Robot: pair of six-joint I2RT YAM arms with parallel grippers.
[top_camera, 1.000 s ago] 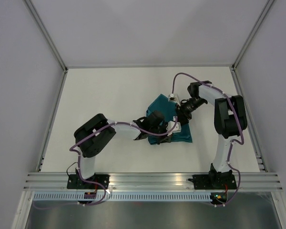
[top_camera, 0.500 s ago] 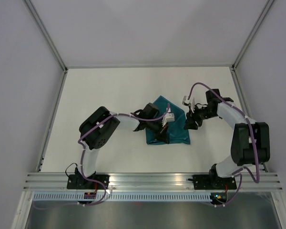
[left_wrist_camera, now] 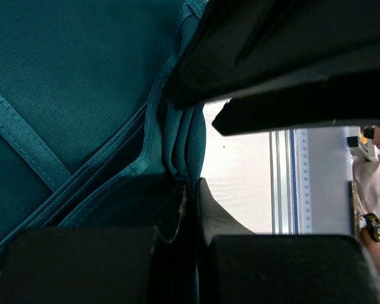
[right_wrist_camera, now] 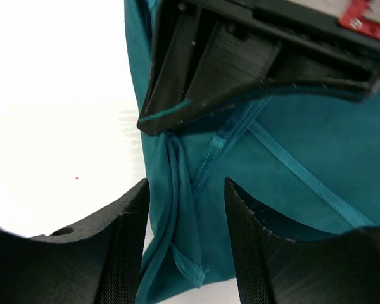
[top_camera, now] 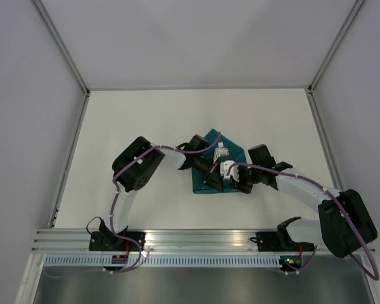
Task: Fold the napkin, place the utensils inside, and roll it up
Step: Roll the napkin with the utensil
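Two black claws meet at the near edge of a thin, plain teal fabric napkin (top_camera: 235, 153), which lies folded into a compact, layered shape with stitched hems showing, near the middle of the white counter (top_camera: 145, 126). The left claw (top_camera: 213, 178) reaches in from the napkin's left side and is closed on the cloth. Its wrist view shows several stacked layers of the napkin's edge pinched tightly between the two fingers (left_wrist_camera: 218, 221), with bare counter just past that edge. The right claw (right_wrist_camera: 187, 187) comes in from the napkin's right side and is open, gripping nothing. Its jaws stand apart on either side of a bunched fold at the napkin's edge, one finger over bare counter just beside the cloth and the other over the napkin itself. Whether those fingers touch the cloth cannot be told. The left claw's clamped tips sit on the same hem, just beyond the right claw's gap.
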